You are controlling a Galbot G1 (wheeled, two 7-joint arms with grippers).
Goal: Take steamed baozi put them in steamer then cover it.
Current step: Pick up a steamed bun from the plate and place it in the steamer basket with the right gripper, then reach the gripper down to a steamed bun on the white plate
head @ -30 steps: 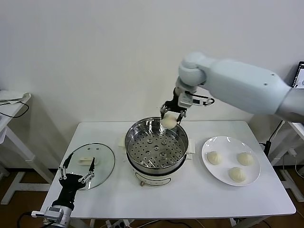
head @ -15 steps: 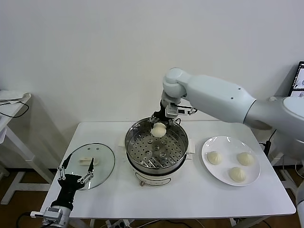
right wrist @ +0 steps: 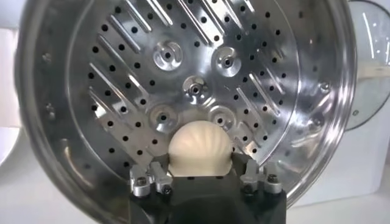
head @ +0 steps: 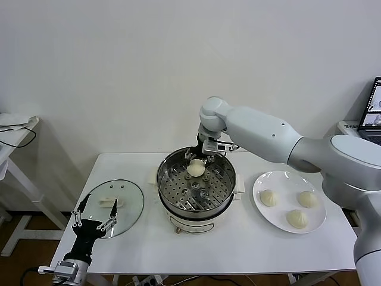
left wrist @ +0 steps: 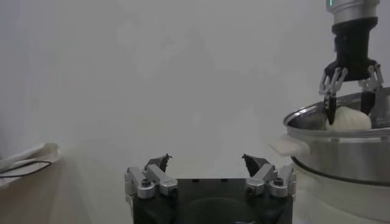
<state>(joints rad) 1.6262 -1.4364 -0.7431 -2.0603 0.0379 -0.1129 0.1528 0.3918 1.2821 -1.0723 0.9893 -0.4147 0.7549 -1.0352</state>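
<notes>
One cream-white baozi (head: 196, 168) (right wrist: 200, 148) rests on the perforated tray at the far side of the shiny steamer (head: 164, 179) (right wrist: 55, 122). My right gripper (head: 198, 159) (right wrist: 200, 159) reaches down into the pot, open, its fingers spread on either side of that bun. Three more baozi (head: 268, 198) lie on the white plate (head: 286, 182) to the right. The glass cover (head: 128, 205) lies flat on the table left of the steamer. My left gripper (head: 95, 221) (left wrist: 207, 161) hangs open and empty at the cover's near edge.
The white table's front edge (head: 208, 262) runs just below the steamer and the plate. A side table with a cable (head: 15, 128) stands at far left. A screen (head: 375, 104) sits at far right.
My right arm swung left and lowered the baozi from above the steamer's far rim onto the tray, and its fingers have stayed apart. The left arm has not moved.
</notes>
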